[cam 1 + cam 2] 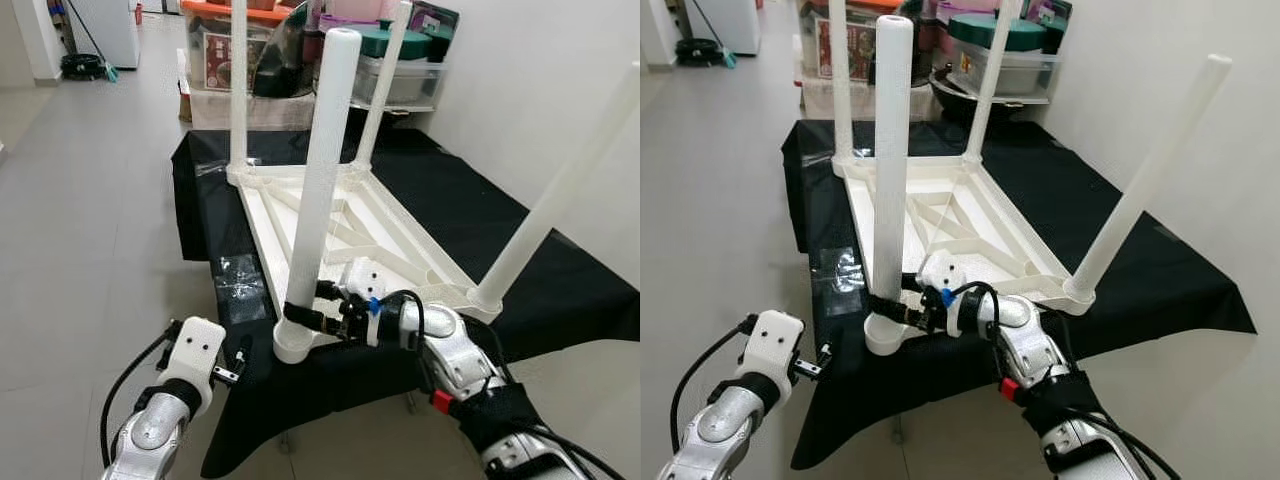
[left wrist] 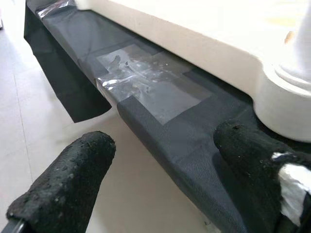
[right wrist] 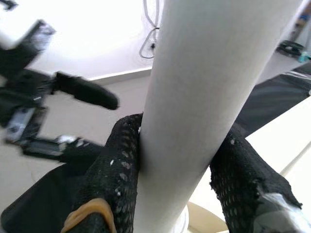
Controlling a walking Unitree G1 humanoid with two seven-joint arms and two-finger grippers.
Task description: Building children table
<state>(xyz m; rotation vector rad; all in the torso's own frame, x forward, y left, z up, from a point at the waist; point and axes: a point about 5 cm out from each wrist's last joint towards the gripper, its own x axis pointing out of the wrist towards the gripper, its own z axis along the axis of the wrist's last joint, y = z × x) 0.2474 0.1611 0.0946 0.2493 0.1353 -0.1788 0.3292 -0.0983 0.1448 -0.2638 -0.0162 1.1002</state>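
Gripped low by the right gripper (image 1: 305, 315), the near table leg (image 1: 322, 170) could be tilted from its socket (image 1: 295, 345); at 7 o'clock, the left gripper (image 1: 238, 360) is held open.

One white children's table (image 1: 360, 235) lies upside down on one black cloth (image 1: 470, 215), and four white legs stand up from its corners: the near-left leg (image 1: 320, 180), the near-right leg (image 1: 560, 190), the far-left leg (image 1: 238, 80) and the far-right leg (image 1: 385, 80). Two grippers are visible: the right gripper (image 1: 300, 315), its two black fingers clamped on the near-left leg, and the left gripper (image 1: 238, 362), its two fingers (image 2: 63, 194) spread apart. Two patches of clear tape (image 1: 238, 275) sit on the cloth's left side. One green-lidded container (image 1: 395, 42) stands behind.
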